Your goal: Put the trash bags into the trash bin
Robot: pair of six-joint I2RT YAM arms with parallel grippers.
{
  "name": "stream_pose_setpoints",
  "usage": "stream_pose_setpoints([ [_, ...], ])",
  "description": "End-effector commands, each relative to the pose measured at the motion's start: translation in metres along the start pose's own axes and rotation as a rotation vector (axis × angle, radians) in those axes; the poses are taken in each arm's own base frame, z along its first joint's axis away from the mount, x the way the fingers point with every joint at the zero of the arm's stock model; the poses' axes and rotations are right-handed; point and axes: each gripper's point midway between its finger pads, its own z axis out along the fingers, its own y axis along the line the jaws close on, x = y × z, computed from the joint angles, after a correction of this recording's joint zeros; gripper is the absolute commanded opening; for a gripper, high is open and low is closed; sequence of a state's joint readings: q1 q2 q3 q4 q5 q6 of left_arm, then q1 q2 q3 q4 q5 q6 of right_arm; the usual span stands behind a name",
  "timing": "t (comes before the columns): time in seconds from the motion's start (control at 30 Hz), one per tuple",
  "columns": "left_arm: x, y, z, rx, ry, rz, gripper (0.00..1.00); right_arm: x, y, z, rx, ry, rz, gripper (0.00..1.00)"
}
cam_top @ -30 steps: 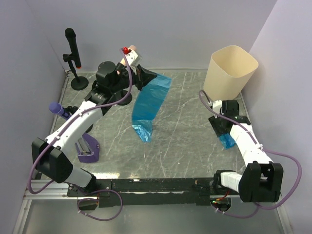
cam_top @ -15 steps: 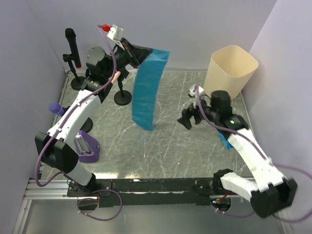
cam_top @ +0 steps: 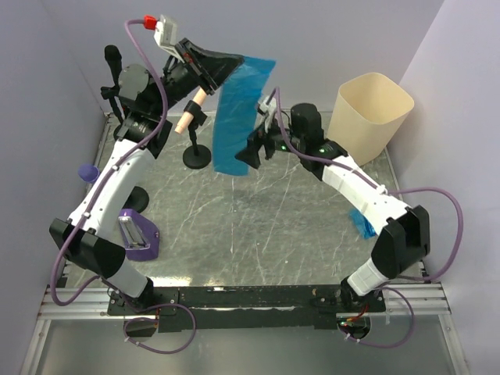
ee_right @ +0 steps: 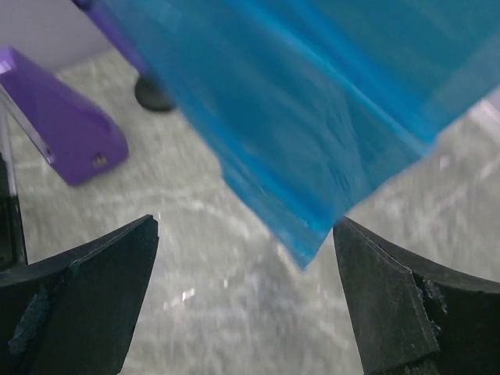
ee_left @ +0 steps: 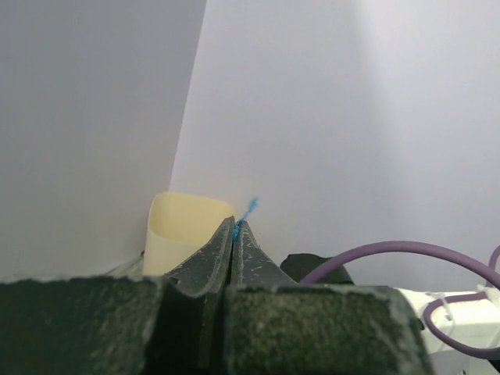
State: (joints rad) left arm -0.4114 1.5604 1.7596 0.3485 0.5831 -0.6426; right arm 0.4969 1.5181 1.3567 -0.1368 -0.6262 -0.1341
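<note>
Left arm (cam_top: 117, 168) raised high, left gripper (cam_top: 233, 62) fingers pinched tight on the blue trash bag (cam_top: 234, 117), right arm (cam_top: 351, 183) stretched forward-left, right gripper (cam_top: 250, 155) fingers spread wide, empty

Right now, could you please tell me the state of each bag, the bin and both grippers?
hanging trash bag: off the table, dangling.
second trash bag: flat on the table.
trash bin: upright, nothing visible inside.
left gripper: shut on the hanging trash bag.
right gripper: open at that bag's lower end.
</note>
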Motion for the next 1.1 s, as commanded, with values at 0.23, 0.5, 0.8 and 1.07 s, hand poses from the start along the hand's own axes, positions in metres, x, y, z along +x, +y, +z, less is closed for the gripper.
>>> stream_pose_setpoints([
  [0.23, -0.086, -0.061, -0.009, 0.084, -0.143, 0.159, 0.01, -0.046, 0.011, 0.015, -0.087, -0.124, -0.033, 0.99],
  [0.5, -0.111, -0.072, -0.012, 0.118, -0.177, 0.237, 0.01, -0.053, 0.035, 0.01, -0.22, -0.143, -0.025, 0.92],
  [0.8, -0.078, 0.003, -0.002, -0.032, -0.147, 0.345, 0.01, -0.04, 0.067, -0.012, -0.366, -0.112, -0.001, 0.0],
  [1.07, 0.057, 0.154, 0.024, -0.233, 0.091, 0.333, 0.62, -0.006, 0.076, -0.061, -0.388, -0.061, 0.275, 0.0],
])
